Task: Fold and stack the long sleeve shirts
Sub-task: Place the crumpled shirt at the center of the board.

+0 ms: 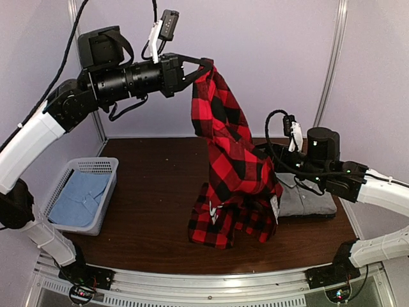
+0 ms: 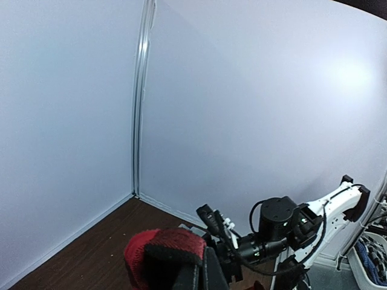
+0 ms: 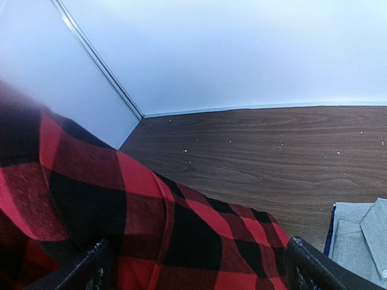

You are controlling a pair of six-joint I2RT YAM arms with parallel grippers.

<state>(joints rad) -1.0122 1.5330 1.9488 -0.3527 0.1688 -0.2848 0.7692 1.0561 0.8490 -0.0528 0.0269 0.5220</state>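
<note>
High above the table, my left gripper (image 1: 206, 66) is shut on a top edge of the red-and-black flannel shirt (image 1: 231, 160). The shirt hangs in a long drape and its lower part is bunched on the table. In the left wrist view a fold of that flannel (image 2: 164, 249) is pinched in the left gripper (image 2: 202, 273). My right gripper (image 3: 202, 269) is open wide, with the flannel (image 3: 139, 211) lying across the gap between its fingers (image 3: 97, 269). From above, the right gripper (image 1: 275, 167) sits against the hanging cloth's right side. The grey shirt (image 1: 308, 201) lies folded on the table at the right.
A blue-grey basket (image 1: 105, 167) holding blue cloth (image 1: 80, 199) stands at the table's left edge. The brown table (image 1: 153, 192) is walled by pale panels at the back and sides. In the right wrist view a corner of the grey shirt (image 3: 361, 241) shows.
</note>
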